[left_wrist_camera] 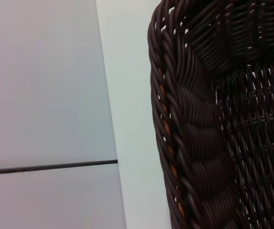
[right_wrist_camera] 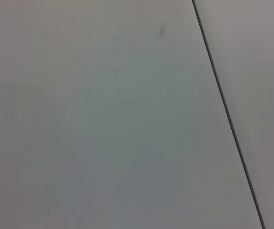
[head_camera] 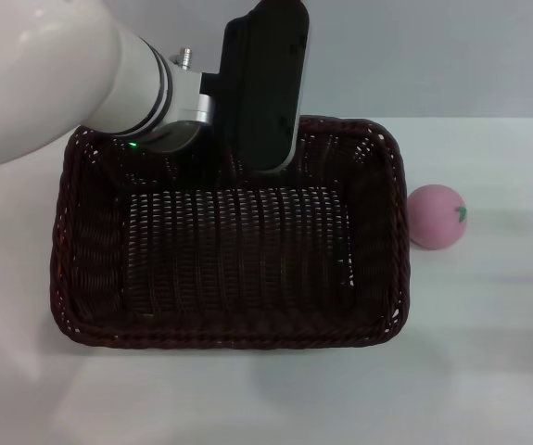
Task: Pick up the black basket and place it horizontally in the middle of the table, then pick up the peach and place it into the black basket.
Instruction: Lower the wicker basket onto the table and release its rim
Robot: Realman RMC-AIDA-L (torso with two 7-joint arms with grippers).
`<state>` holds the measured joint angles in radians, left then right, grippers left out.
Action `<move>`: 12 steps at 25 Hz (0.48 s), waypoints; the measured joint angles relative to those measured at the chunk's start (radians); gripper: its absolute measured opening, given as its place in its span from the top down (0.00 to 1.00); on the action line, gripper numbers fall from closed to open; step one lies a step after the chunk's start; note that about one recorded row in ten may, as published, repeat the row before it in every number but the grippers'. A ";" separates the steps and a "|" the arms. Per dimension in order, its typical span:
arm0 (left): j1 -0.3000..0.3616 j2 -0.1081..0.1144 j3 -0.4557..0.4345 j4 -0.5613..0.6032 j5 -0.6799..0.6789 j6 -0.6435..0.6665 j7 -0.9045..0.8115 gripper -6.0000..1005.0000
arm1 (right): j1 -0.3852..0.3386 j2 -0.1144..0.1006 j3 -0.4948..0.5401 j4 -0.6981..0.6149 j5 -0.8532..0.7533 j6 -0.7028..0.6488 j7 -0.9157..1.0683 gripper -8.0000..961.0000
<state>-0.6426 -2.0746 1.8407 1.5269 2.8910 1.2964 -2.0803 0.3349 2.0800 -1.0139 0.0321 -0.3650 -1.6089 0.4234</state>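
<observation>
Seen tipped up, its far side off the table (head_camera: 488, 371): the black basket (head_camera: 229, 324), the left gripper (head_camera: 264, 153) over its far rim as if seating it, jaws hidden, grip impossible to tell; just beside, the peach (head_camera: 437, 216) waiting.

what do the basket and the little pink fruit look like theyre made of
The black basket looks like woven wicker or a synthetic rattan: dark brown-black strands with a slight sheen, a braided rim and open-weave sides, seen close in the left wrist view. The peach looks artificial, perhaps foam or matte plastic: an even pink surface with no gloss and a small green leaf mark. Neither material is certain.
</observation>
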 joint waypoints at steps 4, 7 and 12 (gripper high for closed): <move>0.010 0.002 -0.001 0.021 0.001 -0.009 0.000 0.51 | 0.000 0.000 0.000 0.000 0.000 0.001 0.000 0.23; 0.009 0.002 -0.007 0.027 0.001 -0.025 -0.009 0.49 | 0.001 0.000 0.000 0.000 0.000 0.001 0.000 0.23; 0.000 0.002 -0.023 0.023 0.001 -0.057 -0.022 0.46 | 0.001 0.000 0.000 0.000 0.000 0.001 0.000 0.23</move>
<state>-0.6422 -2.0724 1.8182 1.5496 2.8917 1.2394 -2.1027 0.3359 2.0800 -1.0139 0.0321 -0.3650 -1.6075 0.4234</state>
